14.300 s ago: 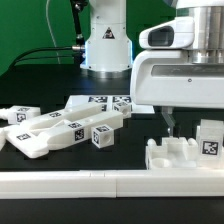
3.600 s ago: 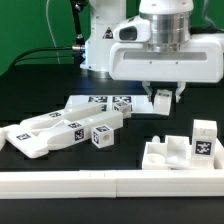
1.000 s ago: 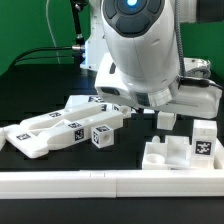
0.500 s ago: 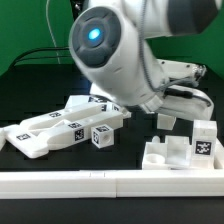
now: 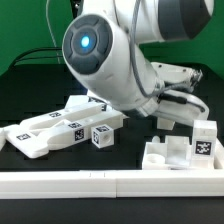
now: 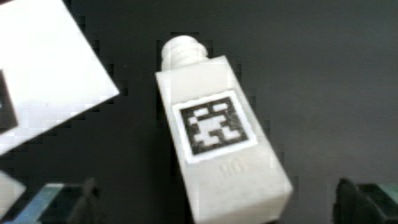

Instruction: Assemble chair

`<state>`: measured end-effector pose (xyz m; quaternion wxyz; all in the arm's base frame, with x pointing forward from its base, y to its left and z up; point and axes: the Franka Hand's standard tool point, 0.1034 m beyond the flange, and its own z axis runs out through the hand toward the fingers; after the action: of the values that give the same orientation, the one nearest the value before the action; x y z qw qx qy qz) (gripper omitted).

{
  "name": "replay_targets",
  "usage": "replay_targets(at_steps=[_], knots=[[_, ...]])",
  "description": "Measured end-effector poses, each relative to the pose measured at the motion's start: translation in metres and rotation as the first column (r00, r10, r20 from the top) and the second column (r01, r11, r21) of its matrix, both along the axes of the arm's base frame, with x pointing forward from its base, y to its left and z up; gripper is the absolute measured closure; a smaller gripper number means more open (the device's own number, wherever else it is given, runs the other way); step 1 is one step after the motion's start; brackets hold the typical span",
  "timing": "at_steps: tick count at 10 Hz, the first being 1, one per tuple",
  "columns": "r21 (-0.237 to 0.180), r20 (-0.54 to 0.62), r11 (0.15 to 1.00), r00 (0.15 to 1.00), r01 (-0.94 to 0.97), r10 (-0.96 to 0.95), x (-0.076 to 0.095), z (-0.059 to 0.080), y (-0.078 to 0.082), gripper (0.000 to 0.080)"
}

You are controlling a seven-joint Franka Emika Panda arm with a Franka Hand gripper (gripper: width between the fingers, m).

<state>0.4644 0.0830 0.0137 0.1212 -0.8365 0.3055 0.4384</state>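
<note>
While arm (image 5: 110,60) leans low over black tabletop (image 5: 30,95), fingers (image 6: 365,200) stand wide apart, holding nothing. Between them, touching neither, white chair bar (image 6: 217,130) with square tag lies flat on tabletop. Loose chair parts (image 5: 60,128) heaped at exterior view's left, slotted seat block (image 5: 175,152) at its right, long white rail (image 5: 100,182) nearest camera

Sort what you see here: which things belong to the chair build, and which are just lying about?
Belong to the build: slotted seat block; upright tagged block; pile of tagged parts; pegged tagged part.
Just lying about: long white rail; black cable.
</note>
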Motion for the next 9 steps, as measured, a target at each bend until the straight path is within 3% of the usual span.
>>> replay_targets(at_steps=[3, 4, 5, 6, 7, 9], knots=[[-0.006, 0.002, 1.000, 1.000, 0.004, -0.004, -0.0004, -0.0021, -0.0017, 0.0150], [-0.006, 0.002, 1.000, 1.000, 0.005, -0.005, -0.0004, -0.0021, -0.0023, 0.0240], [-0.006, 0.002, 1.000, 1.000, 0.006, -0.006, -0.0003, -0.0022, -0.0027, 0.0422], [-0.006, 0.002, 1.000, 1.000, 0.007, -0.007, -0.0003, -0.0022, -0.0032, 0.0422], [-0.006, 0.002, 1.000, 1.000, 0.008, -0.008, 0.0000, -0.0020, -0.0034, 0.0521], [-0.004, 0.003, 1.000, 1.000, 0.010, -0.010, 0.0010, -0.0006, -0.0057, 0.0521]])
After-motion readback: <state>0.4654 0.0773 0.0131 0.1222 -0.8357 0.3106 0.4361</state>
